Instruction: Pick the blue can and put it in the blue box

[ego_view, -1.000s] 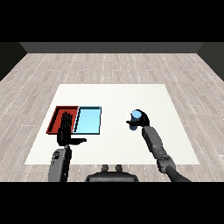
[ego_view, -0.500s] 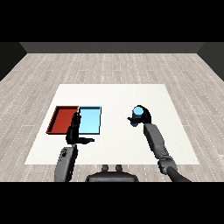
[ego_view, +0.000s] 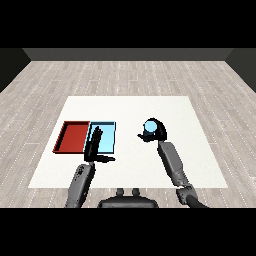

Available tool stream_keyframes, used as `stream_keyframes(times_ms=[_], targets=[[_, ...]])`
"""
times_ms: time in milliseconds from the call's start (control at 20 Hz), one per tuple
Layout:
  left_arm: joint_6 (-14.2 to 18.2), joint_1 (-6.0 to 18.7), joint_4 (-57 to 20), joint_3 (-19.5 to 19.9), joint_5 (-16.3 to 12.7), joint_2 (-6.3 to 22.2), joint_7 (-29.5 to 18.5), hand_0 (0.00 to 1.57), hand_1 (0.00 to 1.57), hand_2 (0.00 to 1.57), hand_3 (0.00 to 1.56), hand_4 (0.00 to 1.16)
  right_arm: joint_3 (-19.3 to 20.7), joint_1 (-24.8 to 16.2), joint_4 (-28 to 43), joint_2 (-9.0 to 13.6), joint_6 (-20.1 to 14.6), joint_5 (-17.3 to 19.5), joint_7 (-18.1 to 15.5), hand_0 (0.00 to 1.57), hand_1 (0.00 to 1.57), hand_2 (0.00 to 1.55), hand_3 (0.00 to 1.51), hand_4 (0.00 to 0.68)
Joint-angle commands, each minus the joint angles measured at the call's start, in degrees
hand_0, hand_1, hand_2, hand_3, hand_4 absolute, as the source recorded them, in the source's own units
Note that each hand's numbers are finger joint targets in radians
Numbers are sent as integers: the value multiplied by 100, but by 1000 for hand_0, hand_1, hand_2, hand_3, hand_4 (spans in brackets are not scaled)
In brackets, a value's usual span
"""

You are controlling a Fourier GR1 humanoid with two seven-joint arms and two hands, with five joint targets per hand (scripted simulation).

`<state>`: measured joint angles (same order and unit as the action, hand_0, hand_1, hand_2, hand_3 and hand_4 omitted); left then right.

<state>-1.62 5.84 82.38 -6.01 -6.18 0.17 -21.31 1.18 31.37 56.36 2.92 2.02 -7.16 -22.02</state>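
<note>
Curling our right hand round the blue can, we hold it right of the light blue tray. We judge it light, rigid, slippery; gripped round its sides. Left hand hangs straight-fingered.

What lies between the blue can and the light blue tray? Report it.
Head view: only bare white table separates the round blue can, held in the right robot hand, from the light blue rectangular tray.
</note>
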Motion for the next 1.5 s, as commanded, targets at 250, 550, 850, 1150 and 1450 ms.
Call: stream_keyframes(times_ms=[250,550,850,1150,1450], targets=[[451,374,-260,-566,-177,-17,227,0,0,0,0,0,-759,3,688,-273,-744,-95,288,1432,1432,1448,1419,659],[1069,599,-471,-1171,-147,-17,197,0,0,0,0,0,-1384,-555,1428,-291,-1143,-229,597,1423,1423,1438,1409,666],[1044,693,-1077,-1344,-495,-17,-211,0,0,0,0,0,-1926,-575,1544,-291,-1587,-351,504,1419,1419,1448,1416,660],[898,1241,-1870,-1112,-608,-17,-39,0,0,0,0,0,-1969,-151,981,-292,-1502,-418,243,1403,1403,1439,1403,668],[1232,1781,-2474,-1424,-957,-17,-273,0,0,0,0,0,-2368,-209,1611,-291,-1801,-448,620,1402,1402,1446,1411,682]])
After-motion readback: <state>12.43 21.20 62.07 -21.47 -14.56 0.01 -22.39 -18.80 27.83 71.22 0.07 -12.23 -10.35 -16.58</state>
